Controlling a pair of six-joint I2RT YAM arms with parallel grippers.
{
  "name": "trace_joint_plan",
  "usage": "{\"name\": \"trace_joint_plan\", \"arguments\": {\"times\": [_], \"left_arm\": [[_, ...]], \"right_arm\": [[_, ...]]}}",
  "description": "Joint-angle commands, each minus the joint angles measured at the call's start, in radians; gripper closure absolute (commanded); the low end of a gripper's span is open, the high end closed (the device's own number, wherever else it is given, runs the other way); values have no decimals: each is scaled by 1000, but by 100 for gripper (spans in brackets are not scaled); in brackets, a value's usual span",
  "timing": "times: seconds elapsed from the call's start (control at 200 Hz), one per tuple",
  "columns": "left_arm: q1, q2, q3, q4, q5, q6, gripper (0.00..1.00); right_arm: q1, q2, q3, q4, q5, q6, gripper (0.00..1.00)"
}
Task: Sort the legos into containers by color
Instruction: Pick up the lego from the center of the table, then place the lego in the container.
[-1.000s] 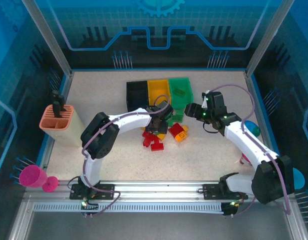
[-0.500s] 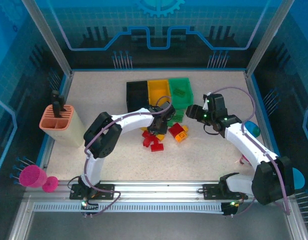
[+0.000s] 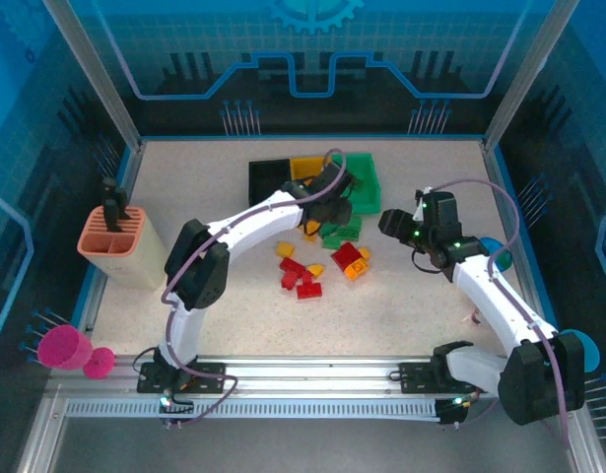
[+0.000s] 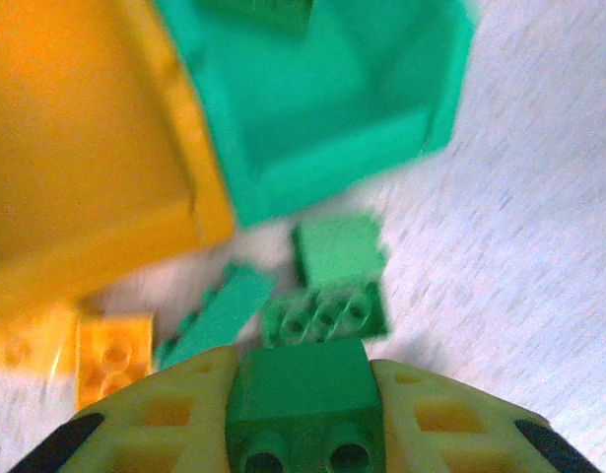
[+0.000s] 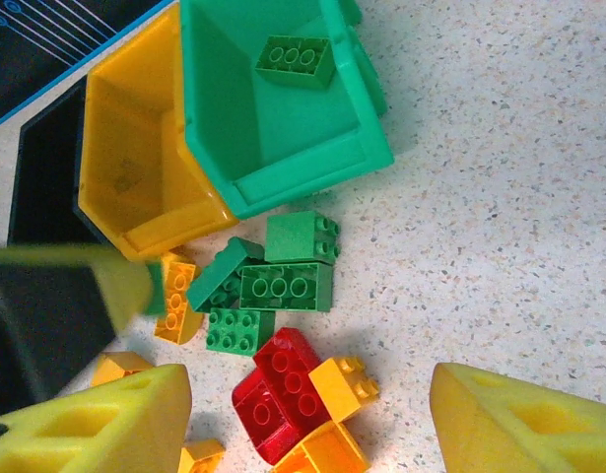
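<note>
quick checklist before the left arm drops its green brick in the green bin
1. Grip: small green plastic brick clamped in left gripper: ok.
2. Colour matches green open-top plastic bin: ok.
3. Left gripper above the bin's opening: not ok, bin lies ahead.
4. Room in bin: ok, one loose green brick inside.
5. Path: right gripper apart from left gripper: ok, open.

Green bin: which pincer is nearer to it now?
Left. The left pincer, shut on a green brick, is at the green bin's near edge; the right pincer stands apart, to its near right.
</note>
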Motion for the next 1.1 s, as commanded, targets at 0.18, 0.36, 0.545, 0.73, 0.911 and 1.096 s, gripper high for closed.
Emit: {"name": "trace_joint_plan", "arguments": {"times": [0.18, 0.36, 0.545, 0.73, 0.911, 1.096], "left_arm": [[74, 152, 180, 166, 82, 54, 71], [100, 278, 339, 148, 90, 64, 71], [112, 384, 488, 136, 81, 84, 69], [117, 429, 613, 48, 114, 110, 1], [108, 138, 286, 236, 145, 128, 1], [108, -130, 26, 277, 129, 149, 8]], "right_arm": [[-28, -25, -21, -6, 1, -6, 34], [-31, -36, -38, 5, -13, -8, 34], [-32, -35, -45, 11, -25, -11, 35], [-30, -31, -45, 16, -37, -13, 33], [-1, 3, -12, -8, -28, -65, 29], [110, 65, 78, -56, 12, -171, 22]]}}
